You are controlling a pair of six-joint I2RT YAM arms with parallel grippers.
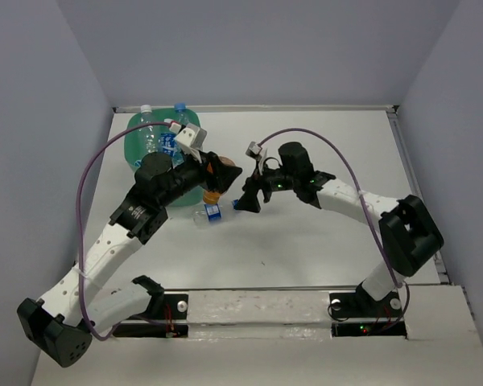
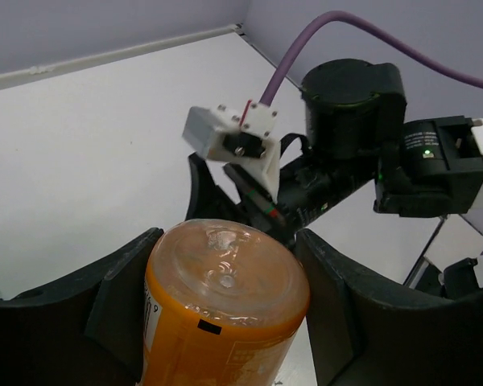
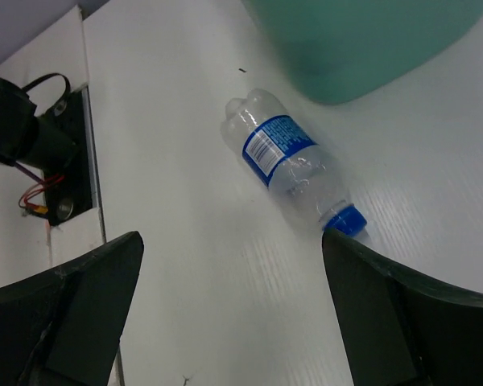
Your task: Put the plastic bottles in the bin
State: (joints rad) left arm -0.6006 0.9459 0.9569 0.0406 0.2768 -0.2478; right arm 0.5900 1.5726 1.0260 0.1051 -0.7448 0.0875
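Observation:
My left gripper (image 1: 225,172) is shut on an orange plastic bottle (image 2: 224,310), and the left wrist view shows the bottle's clear base between the two fingers. In the top view the orange bottle (image 1: 212,195) hangs just right of the mint-green bin (image 1: 133,149), which holds clear bottles with white and blue caps (image 1: 150,129). A clear bottle with a blue label and blue cap (image 3: 292,163) lies on its side on the table near the bin (image 3: 362,40). My right gripper (image 3: 232,241) hovers open just short of its cap, nothing between the fingers. In the top view this bottle (image 1: 212,213) lies left of the right gripper (image 1: 248,199).
The two grippers are close together over the middle of the table, and the right arm's wrist (image 2: 354,121) fills the space straight ahead of the left gripper. A purple cable (image 1: 92,173) loops over the left arm. Grey walls enclose the table on three sides.

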